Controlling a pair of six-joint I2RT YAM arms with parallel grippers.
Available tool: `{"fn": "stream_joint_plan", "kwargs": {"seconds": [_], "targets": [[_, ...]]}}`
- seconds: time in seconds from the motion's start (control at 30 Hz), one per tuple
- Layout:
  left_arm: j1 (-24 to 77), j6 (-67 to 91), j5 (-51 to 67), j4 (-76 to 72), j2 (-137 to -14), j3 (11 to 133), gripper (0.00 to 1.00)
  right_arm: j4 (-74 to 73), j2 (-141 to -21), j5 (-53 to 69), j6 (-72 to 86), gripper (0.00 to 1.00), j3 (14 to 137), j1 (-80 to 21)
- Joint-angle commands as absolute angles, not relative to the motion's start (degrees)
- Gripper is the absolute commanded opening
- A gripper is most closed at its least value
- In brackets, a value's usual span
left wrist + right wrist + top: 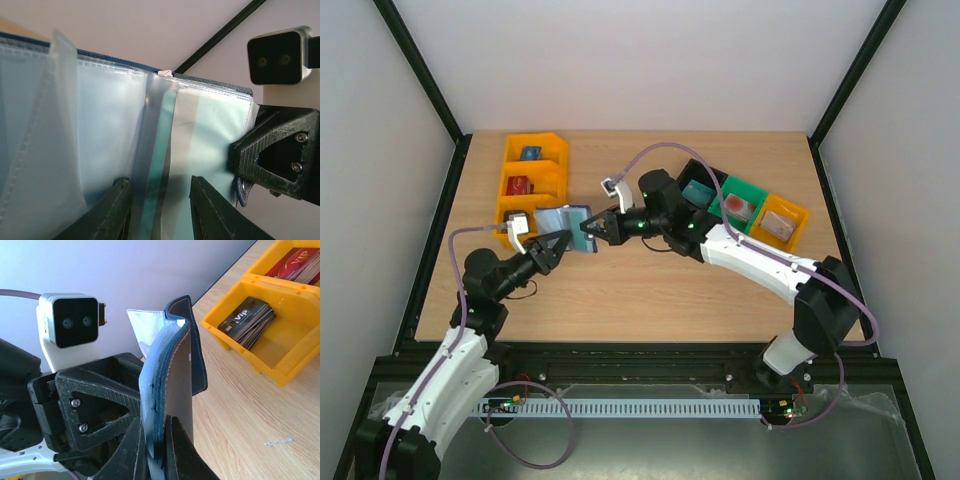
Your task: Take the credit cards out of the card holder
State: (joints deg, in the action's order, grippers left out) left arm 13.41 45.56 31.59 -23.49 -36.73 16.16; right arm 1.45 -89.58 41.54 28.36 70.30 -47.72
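The card holder [566, 220] hangs open above the table between both grippers. Its navy cover [180, 385] stands upright, and my right gripper [156, 450] is shut on its lower edge, pinching cover and clear sleeves together. The right gripper [594, 232] holds the holder's right end. In the left wrist view the clear sleeves [105, 125] fill the frame, and a teal credit card [162, 160] shows inside one. My left gripper [160, 212] has its fingers apart on either side of that card's strip. The left gripper [560, 244] sits at the holder.
An orange bin [532, 178] with stacked compartments of cards stands at the back left, close behind the holder. Black [700, 188], green [744, 206] and orange [782, 222] bins line the back right. Dark cards [250, 322] lie in the orange bin.
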Motion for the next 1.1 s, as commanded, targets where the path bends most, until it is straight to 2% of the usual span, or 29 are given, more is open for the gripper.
{"fn": "stream_joint_plan", "kwargs": {"seconds": [0.0,0.2,0.33,0.5,0.57,0.73,1.07], "targets": [[13.4,45.17,36.01,-21.4,-36.42,17.06,0.36,14.55,-84.66,52.12,30.65,0.02,69.12,-48.64],[13.17,47.76,42.75,-28.25,-36.53,17.07,0.39,17.47,-82.34,57.61,31.22,0.02,67.58,-47.1],[13.46,49.75,47.91,-35.75,-36.66,17.48,0.43,18.38,-83.04,57.39,31.04,0.02,67.66,-46.95],[14.5,47.38,52.41,-36.72,-36.95,20.04,0.47,20.42,-84.99,55.37,31.0,0.02,69.35,-46.95],[14.9,47.38,53.62,-38.02,-36.93,20.93,0.4,19.05,-85.98,52.89,30.03,0.02,70.38,-47.0],[14.94,46.42,52.9,-36.32,-37.03,22.19,0.04,21.07,-88.42,52.92,31.94,0.02,70.49,-46.97],[13.33,42.68,50.45,-28.32,-34.17,24.46,0.02,18.18,-83.2,51.86,29.61,0.02,64.23,-43.73]]}}
